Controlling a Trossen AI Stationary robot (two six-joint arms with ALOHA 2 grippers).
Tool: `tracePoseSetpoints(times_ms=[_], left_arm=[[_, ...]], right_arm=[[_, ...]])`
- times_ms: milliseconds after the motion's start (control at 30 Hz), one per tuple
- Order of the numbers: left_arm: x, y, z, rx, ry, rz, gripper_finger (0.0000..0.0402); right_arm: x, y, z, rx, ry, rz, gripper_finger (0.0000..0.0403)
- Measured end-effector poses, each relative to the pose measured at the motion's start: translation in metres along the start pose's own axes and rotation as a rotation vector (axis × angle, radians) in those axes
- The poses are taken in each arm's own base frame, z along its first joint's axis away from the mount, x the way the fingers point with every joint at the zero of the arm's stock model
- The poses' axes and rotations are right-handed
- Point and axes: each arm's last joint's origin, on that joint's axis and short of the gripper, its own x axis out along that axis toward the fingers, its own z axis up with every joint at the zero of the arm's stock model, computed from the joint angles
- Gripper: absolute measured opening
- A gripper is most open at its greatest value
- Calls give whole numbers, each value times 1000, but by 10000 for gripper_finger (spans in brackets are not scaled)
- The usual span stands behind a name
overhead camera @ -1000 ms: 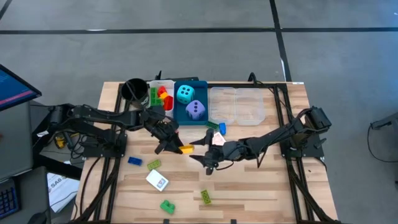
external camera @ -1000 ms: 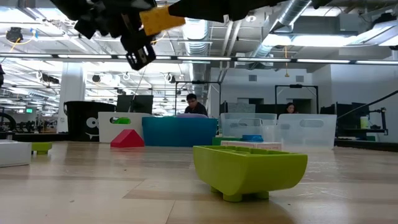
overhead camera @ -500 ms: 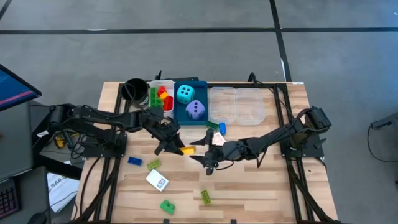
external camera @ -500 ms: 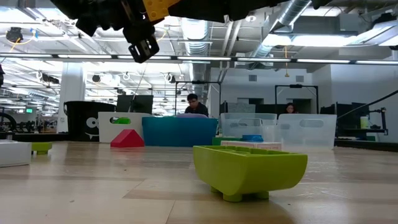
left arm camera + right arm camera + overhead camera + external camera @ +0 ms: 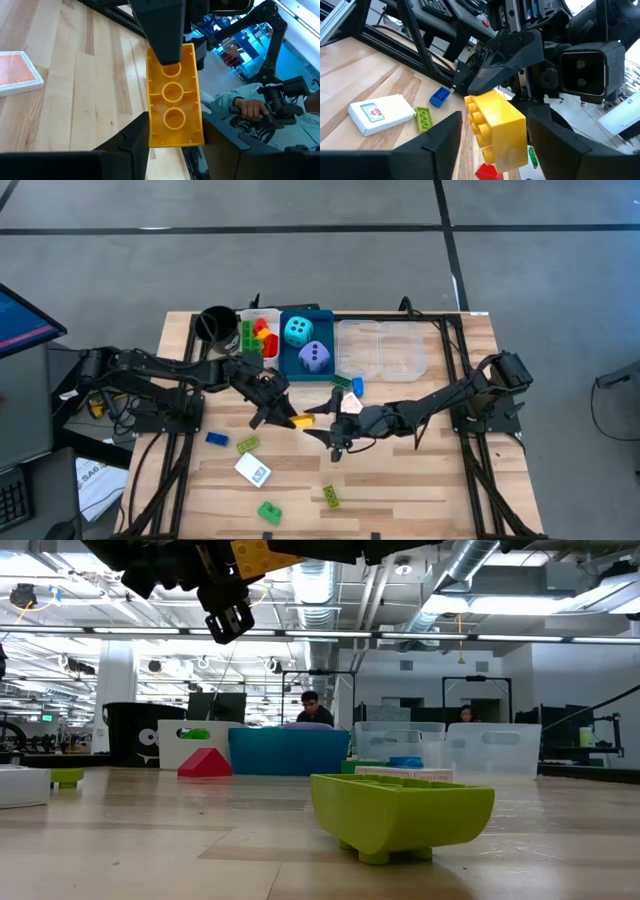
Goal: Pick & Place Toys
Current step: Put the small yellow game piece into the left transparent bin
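Observation:
A yellow brick (image 5: 299, 420) hangs in the air above the middle of the table, between my two grippers. My left gripper (image 5: 282, 414) comes at it from the table's left and is shut on it. My right gripper (image 5: 323, 422) comes from the right. Its open fingers (image 5: 447, 142) stand on either side of the brick's other end (image 5: 497, 130), with a gap showing on one side. In the low view the brick (image 5: 262, 552) shows high up, under the dark arms. Loose bricks, blue (image 5: 216, 438) and green (image 5: 247, 444), lie flat on the table. My left gripper pinches the yellow brick's end nearest to it (image 5: 175, 140) between its two fingers, which lie along the brick and come nearly level from the table's left. The brick is lifted clear, and its hollow underside (image 5: 172, 92) faces the left wrist camera. Whether my right gripper touches the brick, I cannot tell.
At the far edge stand a black cup (image 5: 215, 323), a white tray (image 5: 246, 318) with bricks, a blue tray (image 5: 326, 320) with a cyan and a purple die, and a clear tray (image 5: 385, 350). A white card box (image 5: 253, 470), green bricks (image 5: 269, 511) (image 5: 329, 496) and a pink card (image 5: 351, 404) lie about.
In the low view the yellow brick has risen a little and tipped in my left gripper's hold. Both arms have otherwise stayed where they were.

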Motion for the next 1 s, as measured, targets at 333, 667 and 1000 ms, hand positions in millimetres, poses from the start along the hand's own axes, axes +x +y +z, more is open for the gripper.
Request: tracePoseSetpoints(times_ms=[333,667,1000], left_arm=[[0,-1,1,-9,-9,-12,143],[-2,-1,11,7,-125,22,226],[-27,-5,22,73,-178,21,292]], right_arm=[[0,2,-1,-14,3,16,93],[1,-1,0,18,2,-9,98],[0,-1,-6,-13,89,-66,97]])
